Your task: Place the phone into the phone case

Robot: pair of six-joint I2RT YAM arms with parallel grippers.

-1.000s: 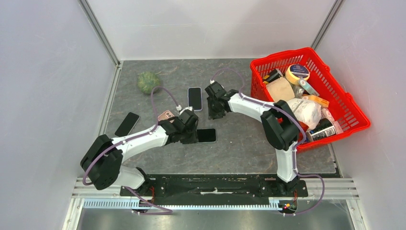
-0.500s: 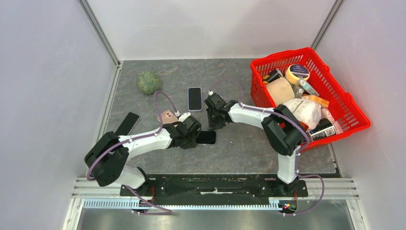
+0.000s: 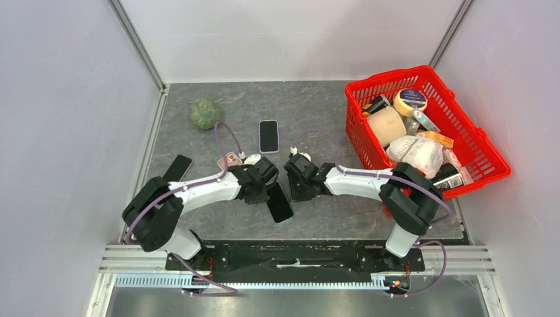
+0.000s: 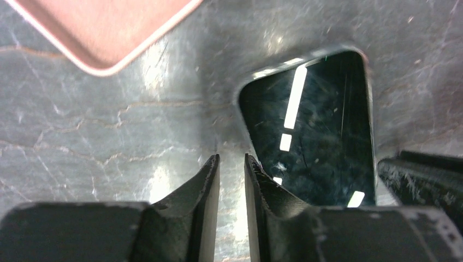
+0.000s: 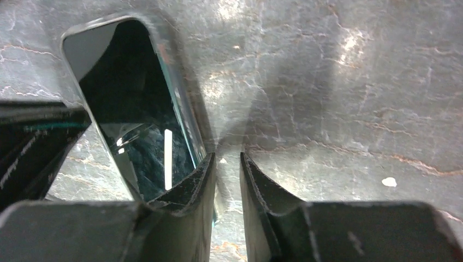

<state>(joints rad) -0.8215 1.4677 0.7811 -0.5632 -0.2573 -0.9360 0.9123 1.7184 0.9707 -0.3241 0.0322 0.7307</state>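
The black phone lies flat on the counter, slanted, between the two end effectors near the front edge. The left end effector sits low at the phone's left side, fingers almost pressed together with a thin empty slit between them; the phone is just right of its tips. The right end effector is at the opposite side, also nearly closed on nothing, with one finger at the phone's edge. A pink case lies near, behind the left end effector. A red basket stands far right.
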